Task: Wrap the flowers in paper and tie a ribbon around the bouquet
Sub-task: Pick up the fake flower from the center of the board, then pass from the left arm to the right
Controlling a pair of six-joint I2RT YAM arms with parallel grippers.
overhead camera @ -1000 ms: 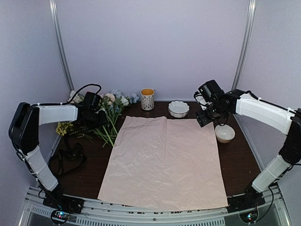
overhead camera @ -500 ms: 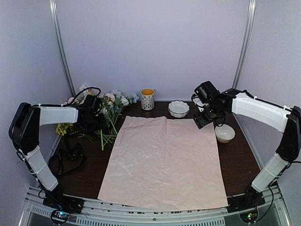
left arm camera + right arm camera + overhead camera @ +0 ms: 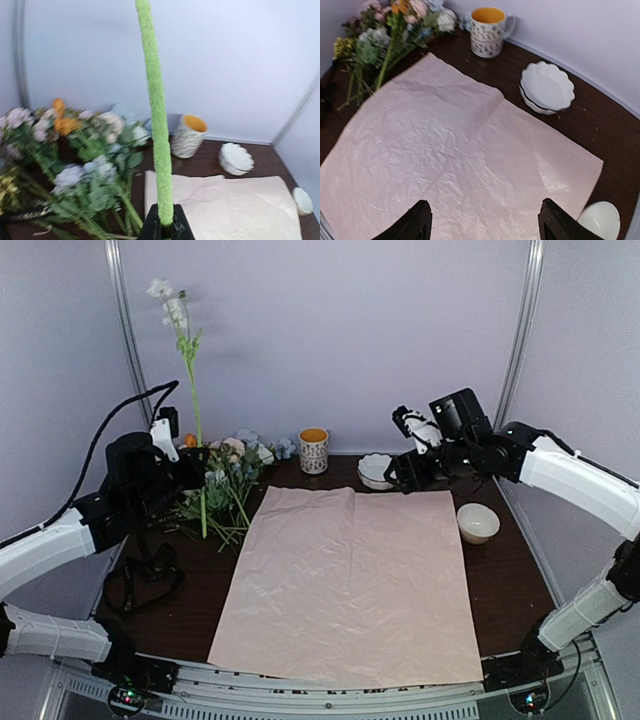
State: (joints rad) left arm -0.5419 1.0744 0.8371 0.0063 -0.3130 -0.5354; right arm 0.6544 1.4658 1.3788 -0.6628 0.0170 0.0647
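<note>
My left gripper (image 3: 196, 466) (image 3: 164, 227) is shut on the lower end of one flower stem (image 3: 190, 380) (image 3: 155, 125). The stem stands upright, with its white bloom (image 3: 165, 295) high against the back wall. The other flowers (image 3: 235, 475) (image 3: 90, 165) (image 3: 385, 35) lie in a pile left of the paper's far corner. The pink paper (image 3: 350, 580) (image 3: 460, 155) (image 3: 225, 205) lies flat mid-table. My right gripper (image 3: 402, 476) (image 3: 485, 222) hangs open above the paper's far right part, holding nothing. The black ribbon (image 3: 140, 580) lies in loops at the left. The bouquet is in view.
A patterned mug with a yellow inside (image 3: 314, 450) (image 3: 490, 30) (image 3: 187, 136) and a scalloped white bowl (image 3: 380, 470) (image 3: 546, 87) stand behind the paper. A small white bowl (image 3: 478, 523) (image 3: 600, 220) sits at the paper's right edge. Walls close the back and sides.
My left gripper has shut on one stem and lifted it upright out of the pile, the arm drawing back toward the near left. My right gripper has moved left over the paper, still open.
</note>
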